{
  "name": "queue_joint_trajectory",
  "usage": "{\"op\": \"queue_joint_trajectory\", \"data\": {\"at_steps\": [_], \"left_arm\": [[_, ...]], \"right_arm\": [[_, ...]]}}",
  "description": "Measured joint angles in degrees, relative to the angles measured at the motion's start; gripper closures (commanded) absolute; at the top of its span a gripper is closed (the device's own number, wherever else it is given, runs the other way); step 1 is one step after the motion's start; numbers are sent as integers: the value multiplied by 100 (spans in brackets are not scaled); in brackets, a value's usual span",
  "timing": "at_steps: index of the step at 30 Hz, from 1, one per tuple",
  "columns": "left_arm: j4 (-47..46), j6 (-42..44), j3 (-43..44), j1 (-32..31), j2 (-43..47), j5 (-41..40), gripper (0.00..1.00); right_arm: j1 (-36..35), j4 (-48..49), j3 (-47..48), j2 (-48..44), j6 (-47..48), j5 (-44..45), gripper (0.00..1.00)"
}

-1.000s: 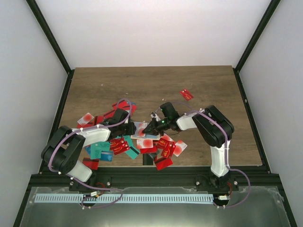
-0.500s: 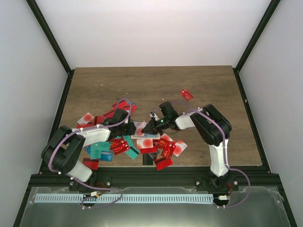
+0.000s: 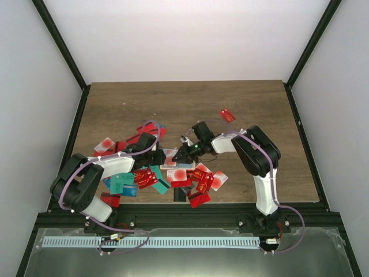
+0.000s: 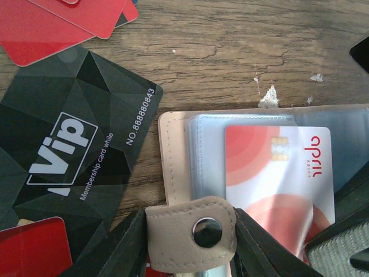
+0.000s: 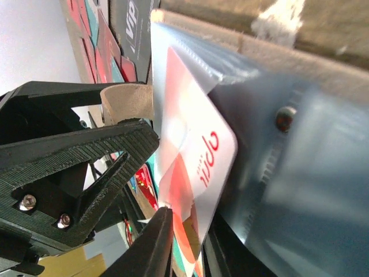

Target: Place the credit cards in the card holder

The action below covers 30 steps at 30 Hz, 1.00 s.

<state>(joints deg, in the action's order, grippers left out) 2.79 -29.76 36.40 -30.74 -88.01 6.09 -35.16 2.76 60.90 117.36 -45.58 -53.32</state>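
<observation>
Robot test cell in a laboratory. We note white panels [image 3: 190,34] and black frame struts [image 3: 57,43] enclosing a wooden desk [image 3: 184,98], with the left arm [image 3: 86,184] and right arm [image 3: 262,153] bolted to a metal base [image 3: 311,248] along the lower edge.

Worktop: the brown wooden worktop [image 3: 144,98] carries everything.
Holder: the beige folding card holder [image 4: 173,167] lies unfolded near the worktop's middle, between the left claw [image 3: 160,157] and the right claw [image 3: 180,156].
Tab: the beige snap tab [image 4: 193,231] is clamped between the left claw's fingers.
Sleeve: the white-and-red plastic card [image 4: 277,173] sits partway in the holder's sleeve, its outer end between the right claw's fingers.
Beside: the black plastic VIP card [image 4: 69,150] lies flat, close beside the holder's edge.
Pile: the loose plastic credit cards [image 3: 196,180] overlap in front and left of the holder.
Apart: a lone red plastic card [image 3: 227,115] lies behind the right claw.
</observation>
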Motion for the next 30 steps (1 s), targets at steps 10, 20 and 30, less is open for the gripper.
{"op": "queue_joint_trajectory", "data": {"at_steps": [10,20,30], "left_arm": [[11,0,0,0,4,0,60],[190,2,0,0,105,-2,60],[273,28,61,0,101,-52,63]], "right_arm": [[94,-1038,326,-160,831,354,69],[96,-1864,437,-568,1340,1145,69],[11,-2288,697,-706,1593,1937,83]]}}
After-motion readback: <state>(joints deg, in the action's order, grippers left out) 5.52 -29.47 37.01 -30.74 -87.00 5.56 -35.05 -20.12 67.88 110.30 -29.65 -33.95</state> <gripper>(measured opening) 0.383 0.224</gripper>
